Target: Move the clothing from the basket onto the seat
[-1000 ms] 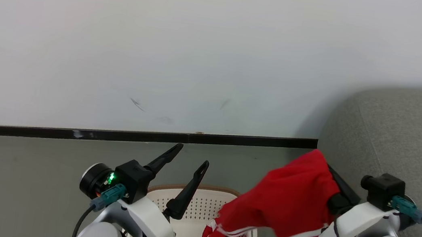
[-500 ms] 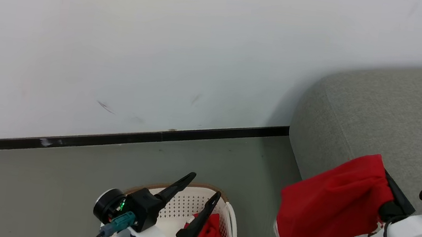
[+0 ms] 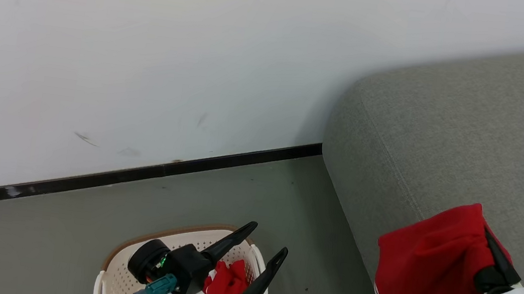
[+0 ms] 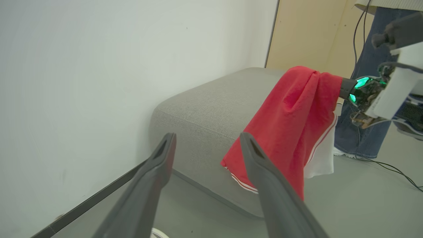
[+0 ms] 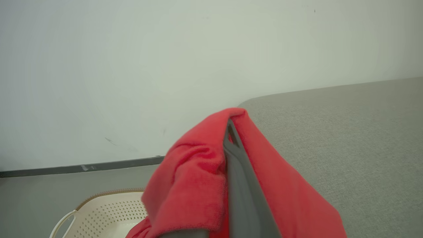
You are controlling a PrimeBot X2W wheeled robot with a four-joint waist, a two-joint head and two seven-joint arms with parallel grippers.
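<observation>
Right gripper (image 3: pixel 488 237) clamped, tips buried in red garment (image 3: pixel 423 269); basket (image 3: pixel 120 282) cut off.

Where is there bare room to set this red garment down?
The seat lies bare from its rounded corner by the wall rightwards, beyond the red garment in the shut right gripper. The floor between basket and seat is free. Crowded: the basket, holding the other garment, open left gripper by it.

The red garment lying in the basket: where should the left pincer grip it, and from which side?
Probably grip the crumpled peak of the red garment, coming down from above: the basket walls ring it, so only the top is free. It lies bunched, with raised folds to pinch. The open left pincer hovers over it.
</observation>
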